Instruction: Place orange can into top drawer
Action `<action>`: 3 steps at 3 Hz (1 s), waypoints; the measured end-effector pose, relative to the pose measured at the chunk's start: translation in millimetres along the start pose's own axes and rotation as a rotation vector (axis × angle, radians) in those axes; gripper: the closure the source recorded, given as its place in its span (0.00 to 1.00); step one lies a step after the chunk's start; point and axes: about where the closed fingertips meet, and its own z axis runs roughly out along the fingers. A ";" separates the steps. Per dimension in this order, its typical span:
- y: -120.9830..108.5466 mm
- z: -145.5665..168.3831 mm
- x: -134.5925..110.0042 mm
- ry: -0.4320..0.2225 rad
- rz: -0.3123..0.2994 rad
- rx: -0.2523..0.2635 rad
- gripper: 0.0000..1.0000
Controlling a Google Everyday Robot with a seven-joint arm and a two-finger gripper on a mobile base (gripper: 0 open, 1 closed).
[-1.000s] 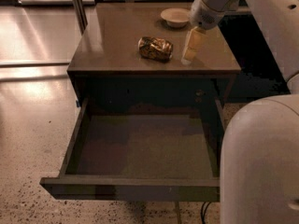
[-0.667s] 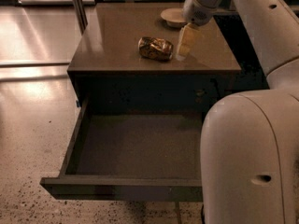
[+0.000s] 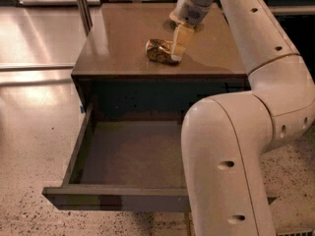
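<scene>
The orange can (image 3: 157,51) lies on its side on the brown cabinet top (image 3: 118,43), near the middle. My gripper (image 3: 178,47) points down from the wrist and is held above the cabinet top, overlapping the can's right end in view, not yet down at it. The top drawer (image 3: 113,198) is pulled wide open below the cabinet top. Its dark inside (image 3: 130,154) holds nothing that I can see. My arm hides the drawer's right part.
My arm's large white elbow (image 3: 231,156) fills the right side of the view in front of the drawer. A metal post (image 3: 81,6) stands at the cabinet's back left. Shiny speckled floor (image 3: 34,132) lies to the left. The pale bowl is hidden behind my wrist.
My gripper has moved left across the cabinet top, from beside the bowl toward the can's right end. The arm has swung further across the view. The can has not moved.
</scene>
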 end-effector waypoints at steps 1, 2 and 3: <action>0.5 23.5 -13.4 -0.006 -0.019 -0.036 0.00; 2.7 42.5 -21.1 -0.015 -0.028 -0.067 0.00; 3.8 58.6 -20.2 -0.023 -0.001 -0.089 0.00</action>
